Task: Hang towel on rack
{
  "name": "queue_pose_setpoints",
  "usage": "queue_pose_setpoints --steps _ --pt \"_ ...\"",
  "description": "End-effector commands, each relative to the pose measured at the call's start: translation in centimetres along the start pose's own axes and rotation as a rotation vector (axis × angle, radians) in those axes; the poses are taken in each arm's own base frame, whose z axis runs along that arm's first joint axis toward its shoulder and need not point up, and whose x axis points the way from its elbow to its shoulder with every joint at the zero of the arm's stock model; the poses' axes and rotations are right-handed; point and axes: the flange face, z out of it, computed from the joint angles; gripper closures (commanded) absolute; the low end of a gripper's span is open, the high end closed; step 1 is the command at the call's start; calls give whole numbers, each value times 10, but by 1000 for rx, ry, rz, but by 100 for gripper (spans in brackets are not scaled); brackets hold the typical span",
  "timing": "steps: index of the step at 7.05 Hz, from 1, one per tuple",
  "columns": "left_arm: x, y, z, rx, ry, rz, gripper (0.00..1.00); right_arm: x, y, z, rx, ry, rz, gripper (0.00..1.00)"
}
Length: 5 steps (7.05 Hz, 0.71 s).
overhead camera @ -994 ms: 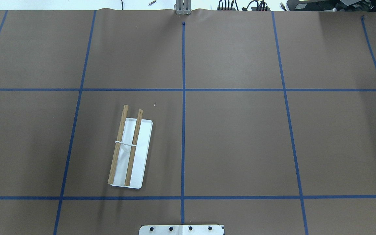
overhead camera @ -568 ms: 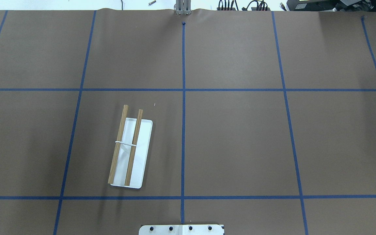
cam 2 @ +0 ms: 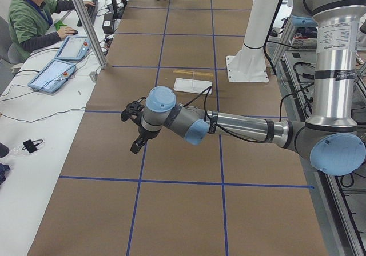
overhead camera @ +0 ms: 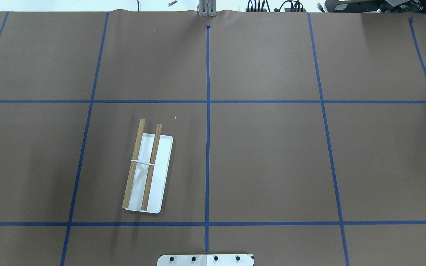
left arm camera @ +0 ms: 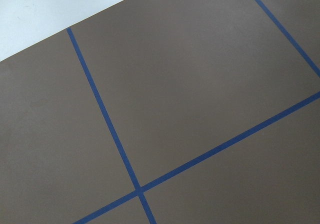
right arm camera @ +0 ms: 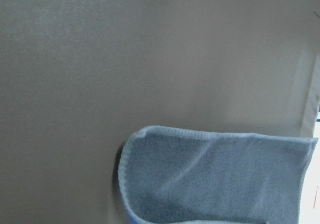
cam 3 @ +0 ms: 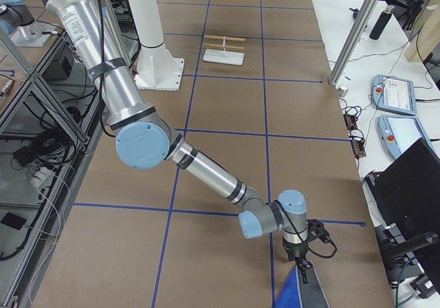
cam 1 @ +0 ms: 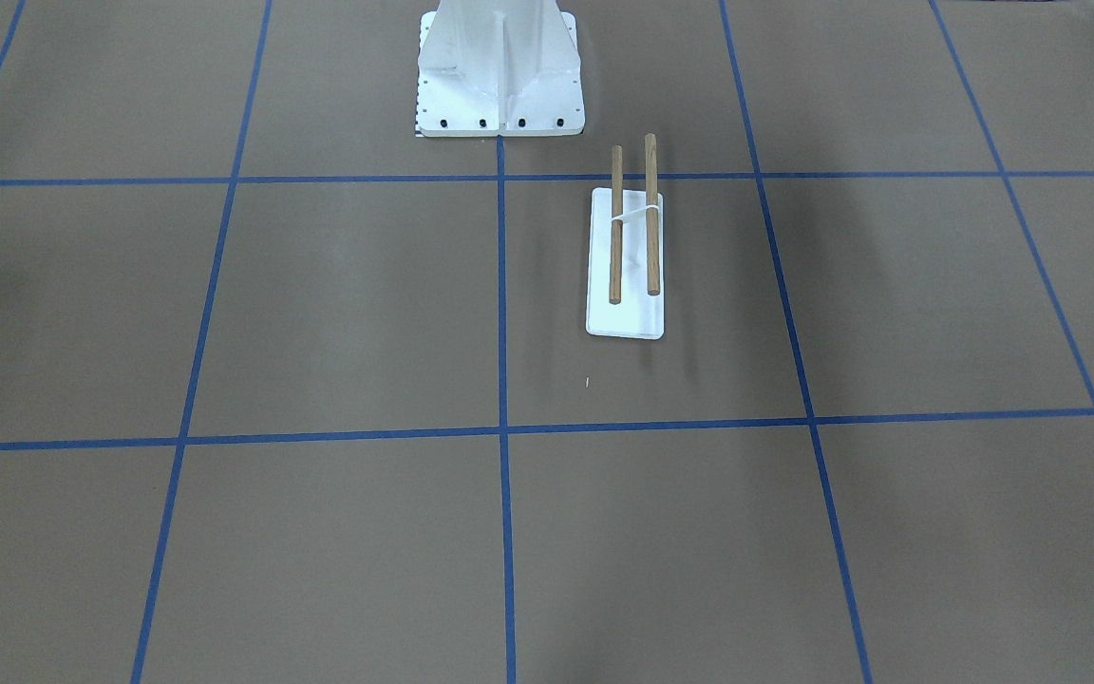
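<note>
None of the hanging is done yet, as far as these views show. The rack (overhead camera: 160, 173) stands on the table (overhead camera: 272, 166) with both wooden dowels bare.

The towel (cam 3: 292, 295) is well apart from the rack, at the table's end on the robot's right. It sits directly under the right gripper (cam 3: 301, 270), lying on the table below the fingertips. The right wrist view shows the cloth (right arm camera: 215, 179) folded over, grey underside up, with a sliver of blue beneath. The lowered gripper suggests a pick-up under way. I cannot tell whether the right gripper has closed on the cloth, since only the side camera shows it.

The left gripper (cam 2: 136, 146) hangs over the table with nothing visible in it. Here too I cannot tell how wide it stands. The rack lies beyond this gripper, towards the white pedestal (cam 2: 247, 67), and much nearer to it than to the right gripper.

What is left, in my judgement, is nearly everything:
- secure the towel
- carry it the length of the table
- drape it over a dowel

No container is in play. The rack's flat white base is the nearest thing to one, and it holds only its own dowels and crosspiece.
</note>
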Motion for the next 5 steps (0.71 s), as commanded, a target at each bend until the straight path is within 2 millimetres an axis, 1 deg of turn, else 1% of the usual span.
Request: queue_pose_setpoints --steps 1,3,4,5 --pt "-4 3 5 -2 -1 0 2 1 4 4 -12 23 -2 24" --pt "-17 13 20 24 -2 22 2 -3 5 8 -22 31 -8 24" --pt "-19 12 21 28 -2 26 2 -5 4 8 -22 30 -11 35" --pt "-19 12 21 28 -2 25 2 -5 4 8 -22 31 -11 55"
